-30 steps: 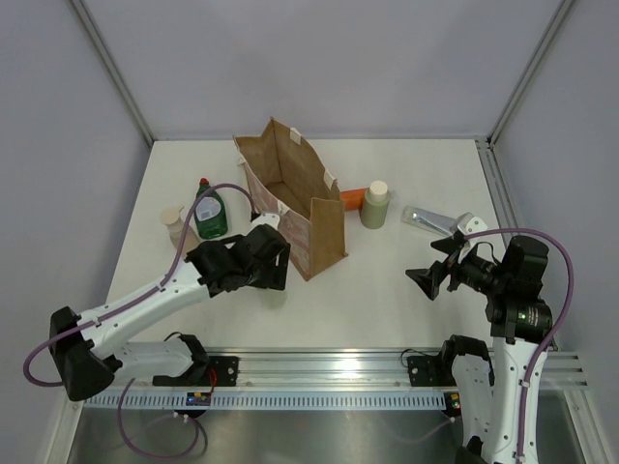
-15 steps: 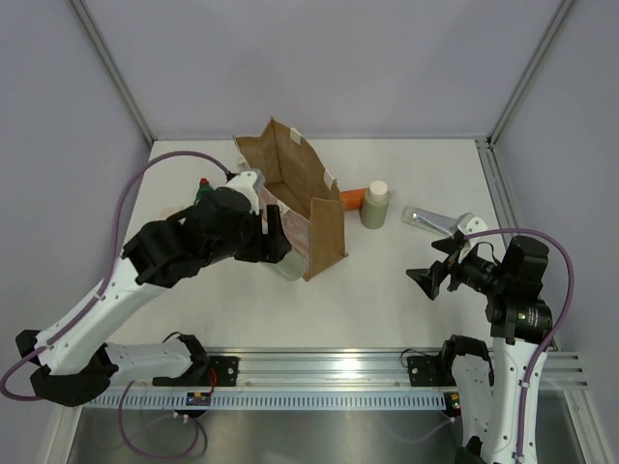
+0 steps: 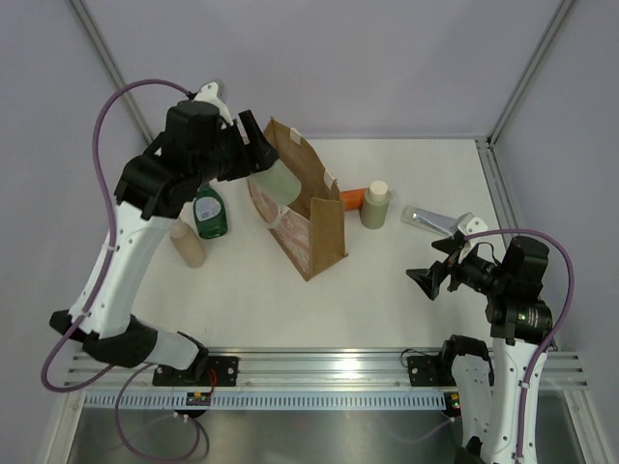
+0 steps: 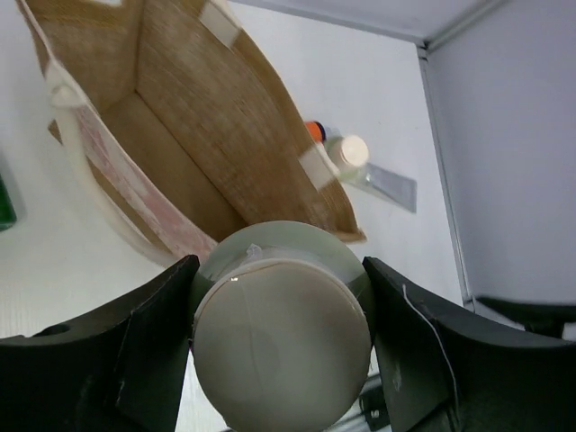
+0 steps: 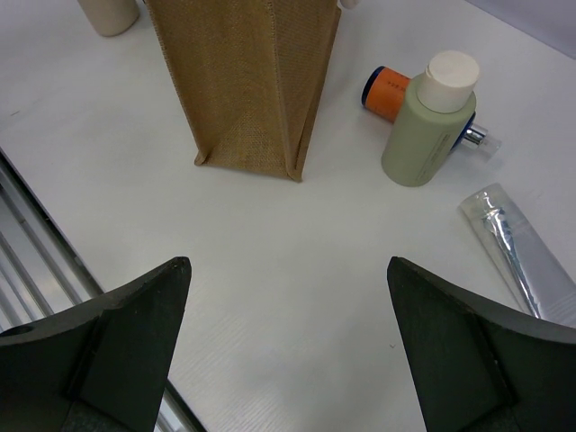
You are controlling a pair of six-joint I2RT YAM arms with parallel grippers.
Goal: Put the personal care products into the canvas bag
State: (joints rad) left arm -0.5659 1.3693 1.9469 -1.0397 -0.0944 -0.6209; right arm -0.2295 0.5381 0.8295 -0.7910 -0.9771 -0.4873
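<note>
My left gripper (image 3: 263,172) is shut on a pale beige-green bottle (image 3: 276,184), held in the air over the open mouth of the canvas bag (image 3: 308,220). In the left wrist view the bottle's cream cap (image 4: 283,335) fills the space between the jaws, with the bag's inside (image 4: 193,117) below it. A second pale bottle (image 3: 374,205) stands right of the bag beside the lying orange bottle (image 3: 353,198). The silver tube (image 3: 430,219) lies further right. The green red-capped bottle (image 3: 210,213) stands left of the bag. My right gripper (image 3: 433,274) is open and empty over bare table.
A tan bottle (image 3: 189,246) stands on the table left of the green one. The right wrist view shows the bag's narrow end (image 5: 247,85), the pale bottle (image 5: 427,121), the orange bottle (image 5: 389,90) and the tube (image 5: 526,265). Cage posts stand at the far corners.
My left arm has lifted the pale bottle from low in front of the bag up and back to above the bag's opening. The right arm has not moved.
</note>
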